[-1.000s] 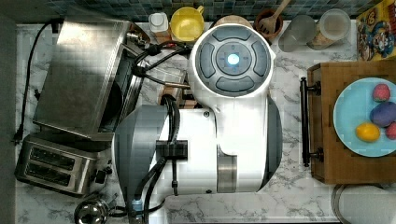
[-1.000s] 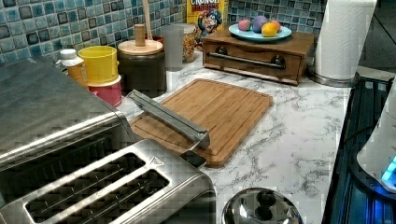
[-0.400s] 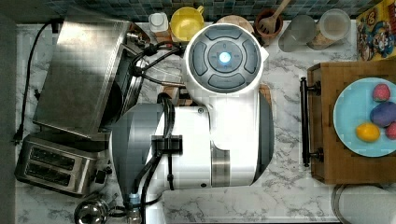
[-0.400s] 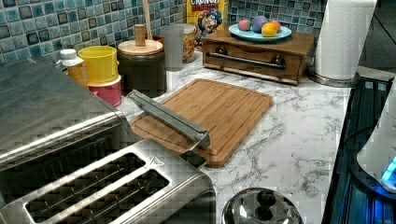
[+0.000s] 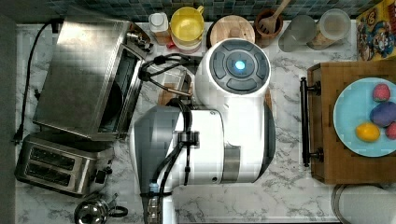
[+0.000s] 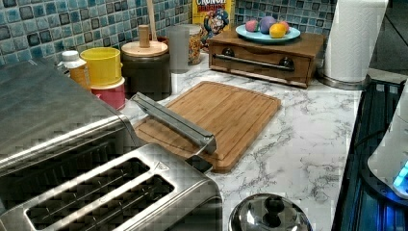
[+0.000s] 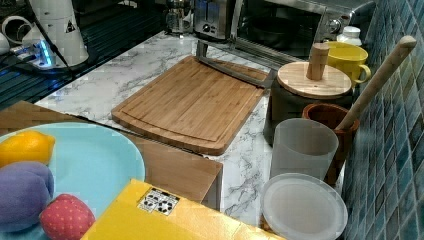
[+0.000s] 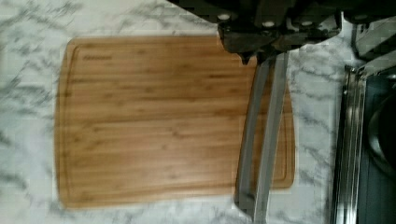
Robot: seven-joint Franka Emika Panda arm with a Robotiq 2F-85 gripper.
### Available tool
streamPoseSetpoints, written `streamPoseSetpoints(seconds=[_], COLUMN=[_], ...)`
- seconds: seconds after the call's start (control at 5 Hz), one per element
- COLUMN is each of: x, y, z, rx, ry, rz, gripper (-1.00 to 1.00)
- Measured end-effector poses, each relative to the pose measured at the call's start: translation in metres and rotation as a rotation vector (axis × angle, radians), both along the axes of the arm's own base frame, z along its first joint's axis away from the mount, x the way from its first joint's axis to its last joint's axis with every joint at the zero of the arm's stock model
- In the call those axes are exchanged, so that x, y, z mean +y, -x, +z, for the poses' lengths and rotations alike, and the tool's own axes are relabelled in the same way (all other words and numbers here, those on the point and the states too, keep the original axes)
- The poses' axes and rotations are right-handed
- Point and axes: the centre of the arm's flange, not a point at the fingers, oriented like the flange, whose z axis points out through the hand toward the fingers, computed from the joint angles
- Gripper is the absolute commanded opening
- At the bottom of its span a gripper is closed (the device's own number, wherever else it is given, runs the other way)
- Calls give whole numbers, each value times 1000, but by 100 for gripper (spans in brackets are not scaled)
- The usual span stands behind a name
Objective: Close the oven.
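Below the wrist, oven [image 5: 81,70] door handle [image 8: 264,140] lies lengthwise over the cutting board [image 8: 159,121], door dropped open; you'd lift it toward the oven. Fingers: closed

In the top view you see the robot arm [image 5: 219,126], white and bulky, over the middle of the marble counter [image 5: 289,196], its round cap with a blue light near the top. The oven [image 5: 79,70] stands at the top view's left, its dark cavity facing the arm, with the two-slot toaster [image 5: 56,163] just below it and a black cord [image 5: 25,88] down its left side. At the top view's right a wooden box [image 5: 327,126] carries a blue plate [image 5: 350,116] of toy fruit, and a yellow cup [image 5: 187,25] and jars line the tiled wall.
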Motion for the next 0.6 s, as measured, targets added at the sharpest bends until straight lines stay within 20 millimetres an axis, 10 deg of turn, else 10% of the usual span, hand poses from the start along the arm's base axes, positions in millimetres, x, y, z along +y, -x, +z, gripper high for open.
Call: streamPoseSetpoints(seconds=[0.6], x=[0], y=[61], z=[-88], rx=[-137], ry=[-222], rz=[-231], gripper=[-100])
